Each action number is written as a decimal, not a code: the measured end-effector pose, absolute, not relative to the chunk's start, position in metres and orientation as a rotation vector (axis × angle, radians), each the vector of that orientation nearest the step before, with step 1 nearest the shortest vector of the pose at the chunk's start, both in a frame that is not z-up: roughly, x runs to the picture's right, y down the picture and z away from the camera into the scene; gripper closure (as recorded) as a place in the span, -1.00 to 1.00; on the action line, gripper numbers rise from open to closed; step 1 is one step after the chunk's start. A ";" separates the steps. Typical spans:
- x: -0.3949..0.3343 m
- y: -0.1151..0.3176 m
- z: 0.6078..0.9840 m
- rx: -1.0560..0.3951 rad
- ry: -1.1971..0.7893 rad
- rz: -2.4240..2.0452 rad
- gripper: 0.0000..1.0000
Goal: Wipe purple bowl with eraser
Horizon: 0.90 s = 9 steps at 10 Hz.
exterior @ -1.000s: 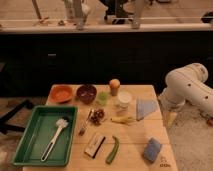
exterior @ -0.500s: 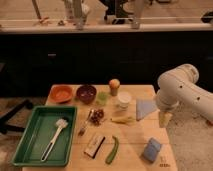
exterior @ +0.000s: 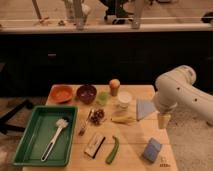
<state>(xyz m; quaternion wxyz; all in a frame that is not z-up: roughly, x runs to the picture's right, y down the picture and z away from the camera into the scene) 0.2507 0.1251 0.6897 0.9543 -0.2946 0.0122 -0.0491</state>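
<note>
Pincer point(exterior: 163, 120) nearer table point(exterior: 131, 152), right side; eraser point(exterior: 95, 145) diagonal

Gripper point(exterior: 163, 120) (spread, empty) hangs at the table's point(exterior: 132, 152) right edge.

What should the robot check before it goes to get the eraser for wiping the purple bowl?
1. Eraser in sight, lying flat near the table's front edge, nothing on top: ok.
2. Gripper open and empty, hanging over the table's right side: ok.
3. Gripper lined up above the eraser: not ok, it is well off to the eraser's right.
4. Free room around the eraser: cannot tell, a green vegetable lies close beside it.
5. Purple bowl upright at the back, next to the orange bowl: ok.
6. Purple bowl empty inside: cannot tell.
</note>
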 end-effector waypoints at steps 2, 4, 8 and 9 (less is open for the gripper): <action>0.217 0.134 0.698 -0.623 -0.012 -0.204 -0.60; 0.205 0.142 0.702 -0.640 -0.025 -0.266 -0.60; 0.182 0.157 0.712 -0.651 -0.049 -0.366 -0.60; 0.176 0.161 0.714 -0.653 -0.054 -0.389 -0.60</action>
